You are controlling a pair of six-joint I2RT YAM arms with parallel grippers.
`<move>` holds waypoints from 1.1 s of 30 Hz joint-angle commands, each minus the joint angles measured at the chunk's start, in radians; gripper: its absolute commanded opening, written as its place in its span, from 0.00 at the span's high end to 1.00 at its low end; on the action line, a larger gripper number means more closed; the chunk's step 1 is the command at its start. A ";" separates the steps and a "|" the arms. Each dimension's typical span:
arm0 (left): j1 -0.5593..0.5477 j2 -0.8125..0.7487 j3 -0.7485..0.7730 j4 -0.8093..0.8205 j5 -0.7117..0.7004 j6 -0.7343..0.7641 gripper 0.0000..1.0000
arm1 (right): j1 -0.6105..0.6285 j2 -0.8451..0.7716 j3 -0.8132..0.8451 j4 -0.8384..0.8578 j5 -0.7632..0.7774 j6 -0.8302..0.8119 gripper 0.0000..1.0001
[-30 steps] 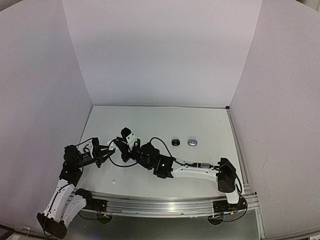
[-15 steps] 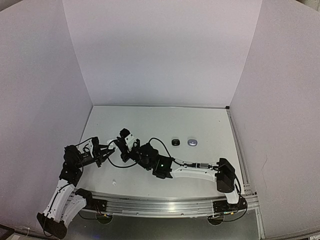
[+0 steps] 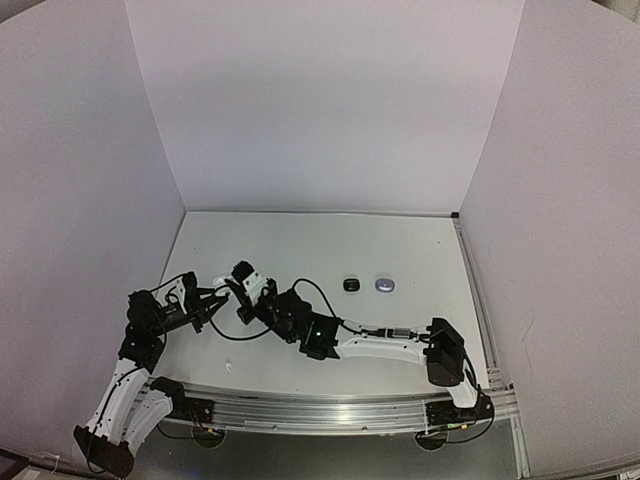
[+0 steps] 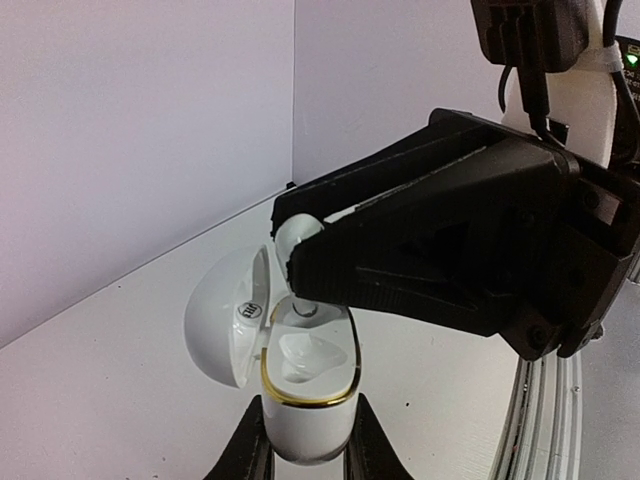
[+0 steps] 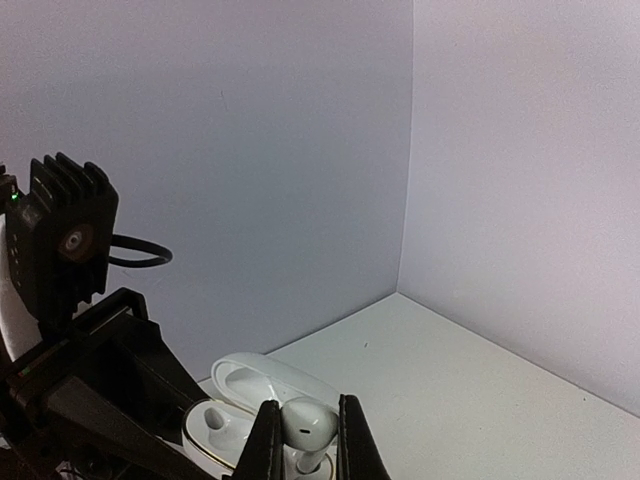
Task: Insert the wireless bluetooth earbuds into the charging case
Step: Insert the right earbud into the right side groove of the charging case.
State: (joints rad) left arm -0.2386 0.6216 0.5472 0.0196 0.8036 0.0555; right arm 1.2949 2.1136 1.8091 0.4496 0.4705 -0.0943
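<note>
The left gripper [image 3: 210, 305] has its jaws pressed against the lower sides of the white charging case [image 4: 298, 420], holding it upright at the near left of the table [image 3: 400, 240]. The lid [image 4: 222, 318] swings open to the left. The near well [image 4: 300, 356] is empty, and the far well is just receiving a stem.

Right of it, the right gripper [image 5: 304, 442] pinches the white earbud [image 4: 296, 236] by its rounded head, with the stem pointing down into that far well. The earbud looks light, hard and glossy, so it would probably slip or twist under a loose pinch. Holding it across the head leaves the stem free to seat. The case seems light enough to tip unless it is braced.

Further right, well apart, lie a black case [image 3: 351, 285] and a grey case [image 3: 384, 285]. I cannot tell what is inside them.
</note>
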 commanded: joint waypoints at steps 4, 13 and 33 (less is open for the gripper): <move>0.002 -0.018 0.017 0.105 -0.055 0.013 1.00 | 0.017 0.027 0.002 -0.032 0.003 -0.022 0.91; 0.001 -0.006 0.020 0.093 -0.043 0.013 1.00 | 0.017 0.037 0.031 -0.050 -0.022 -0.026 0.83; 0.002 0.006 0.027 0.044 0.028 0.047 1.00 | 0.017 0.059 0.140 -0.163 0.007 0.017 0.81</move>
State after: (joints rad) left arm -0.2350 0.6289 0.5472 0.0263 0.7809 0.0819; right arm 1.3006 2.1456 1.8973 0.3445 0.4731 -0.0979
